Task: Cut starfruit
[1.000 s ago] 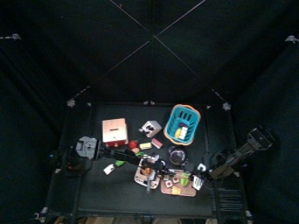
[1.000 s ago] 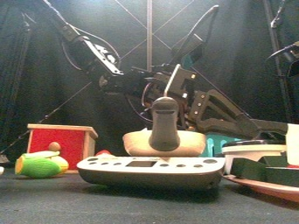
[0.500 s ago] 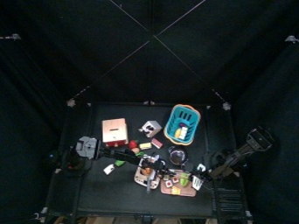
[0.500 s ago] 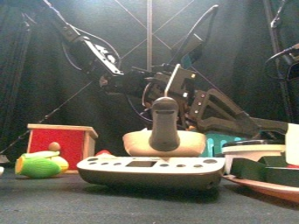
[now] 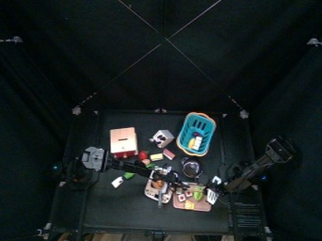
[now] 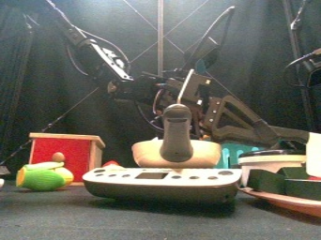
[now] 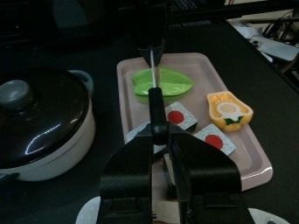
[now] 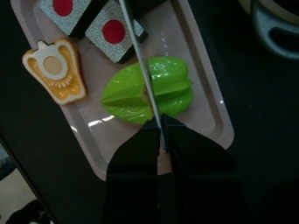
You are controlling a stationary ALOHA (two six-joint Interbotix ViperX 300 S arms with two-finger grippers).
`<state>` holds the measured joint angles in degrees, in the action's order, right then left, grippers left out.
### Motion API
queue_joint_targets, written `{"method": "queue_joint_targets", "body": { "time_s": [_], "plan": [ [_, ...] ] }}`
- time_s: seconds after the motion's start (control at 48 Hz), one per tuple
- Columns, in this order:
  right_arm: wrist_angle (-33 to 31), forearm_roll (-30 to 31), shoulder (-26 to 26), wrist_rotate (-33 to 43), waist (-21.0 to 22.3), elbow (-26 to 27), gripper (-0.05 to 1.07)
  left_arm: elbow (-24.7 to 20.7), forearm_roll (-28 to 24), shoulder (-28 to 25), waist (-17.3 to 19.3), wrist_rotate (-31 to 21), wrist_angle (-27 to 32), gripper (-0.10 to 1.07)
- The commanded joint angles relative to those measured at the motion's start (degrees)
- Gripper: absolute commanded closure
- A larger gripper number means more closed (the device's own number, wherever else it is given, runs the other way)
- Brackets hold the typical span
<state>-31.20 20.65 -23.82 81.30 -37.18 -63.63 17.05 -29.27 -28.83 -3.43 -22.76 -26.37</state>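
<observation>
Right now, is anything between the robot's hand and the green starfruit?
Only the knife. The blade in the right hand lies straight across the starfruit on the tray; the other food pieces sit off to the side.

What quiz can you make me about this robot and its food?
1. Pick one: what colour is the starfruit? A red, B green, C blue.
2. True or false: the starfruit sits inside the pot.
3. Fill the gap: the right pincer holds a ___ across the starfruit.

Key: 1 B. 2 False, it lies on the tray. 3 knife.
</observation>
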Motion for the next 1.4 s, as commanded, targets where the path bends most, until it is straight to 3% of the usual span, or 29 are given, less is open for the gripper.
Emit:
{"method": "queue_joint_targets", "body": {
  "time_s": [0.0, 0.75, 1.125, 1.375],
  "plan": [
    [-0.26, -0.62, 0.88, 0.18, 0.0, -0.88, 0.61, 0.35, -0.26, 0.18, -0.09, -0.09, 0.97, 0.55],
    [1.76, -0.44, 0.18, -0.35, 1.41, -0.53, 0.62, 0.44, 0.88, 0.53, -0.18, 0.09, 2.37, 0.55],
    [-5.8, 2.81, -6.06, -0.35, 1.41, 2.99, 0.62, 0.79, -1.76, 5.19, -0.53, 0.26, 2.46, 0.55],
    [-6.15, 5.45, -7.73, -0.35, 1.41, 3.08, 0.62, 0.79, -1.85, 5.62, -0.62, 0.35, 2.46, 0.55]
  ]
}}
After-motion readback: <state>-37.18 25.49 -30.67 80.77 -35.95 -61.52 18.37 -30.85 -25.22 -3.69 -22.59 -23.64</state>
